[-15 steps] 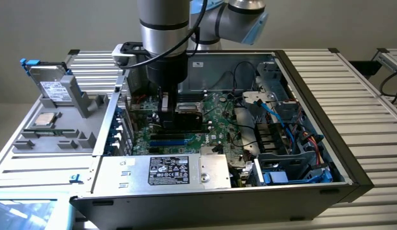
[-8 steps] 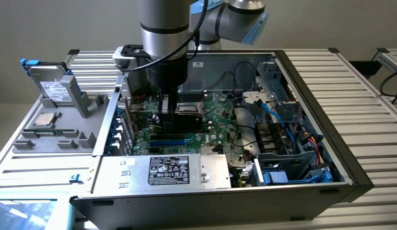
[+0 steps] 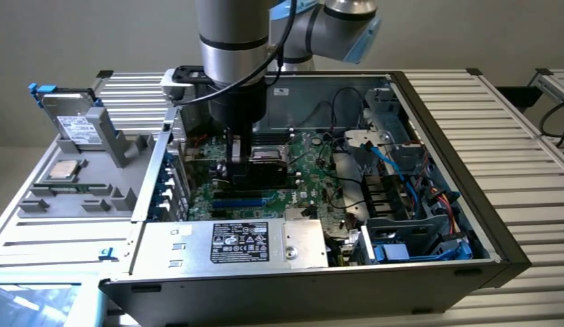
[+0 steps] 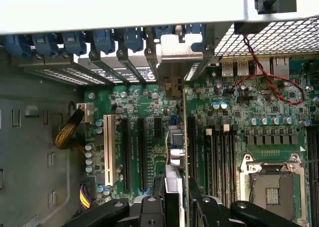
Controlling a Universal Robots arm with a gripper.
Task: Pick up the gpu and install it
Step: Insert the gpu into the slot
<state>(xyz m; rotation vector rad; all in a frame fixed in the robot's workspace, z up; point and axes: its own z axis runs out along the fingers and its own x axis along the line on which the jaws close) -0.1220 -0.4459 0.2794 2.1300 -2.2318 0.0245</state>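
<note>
In the exterior view, your arm reaches down from the top of the frame into the open computer case (image 3: 445, 272), which lies on the slatted table (image 3: 518, 150). The hand (image 3: 235, 176) sits low over the motherboard (image 3: 309, 170), a little to the exterior view's left of centre, just beside the CPU socket (image 3: 265, 162). You can make out the gpu (image 3: 233, 160) as a dark upright card between the fingers, its broad side towards the camera. The power supply (image 3: 236, 248) with its dark label fills the near side of the case. Blue cables (image 3: 400, 170) run along the exterior view's right. On the exterior view's left, outside the case, a grey tray (image 3: 118, 146) carries a silver drive box (image 3: 73, 126) and a square chip (image 3: 64, 170).

In the wrist view, your hand (image 4: 175, 207) is clenched on the gpu (image 4: 175, 142). The black fingers (image 4: 149, 209) press on both faces of the card, which you see edge-on. The card runs from the fingers across the motherboard (image 4: 259, 112) to its silver end bracket (image 4: 174, 53). That bracket is at the rear wall of the case, among the blue slot latches (image 4: 75, 43). The card stands between the dark expansion slots (image 4: 141, 147) and the CPU socket (image 4: 271, 187). You cannot tell whether its lower edge is seated in a slot. A white slot (image 4: 108, 147) lies further out, and a red-and-black twisted wire (image 4: 271, 82) loops near the rear ports.
</note>
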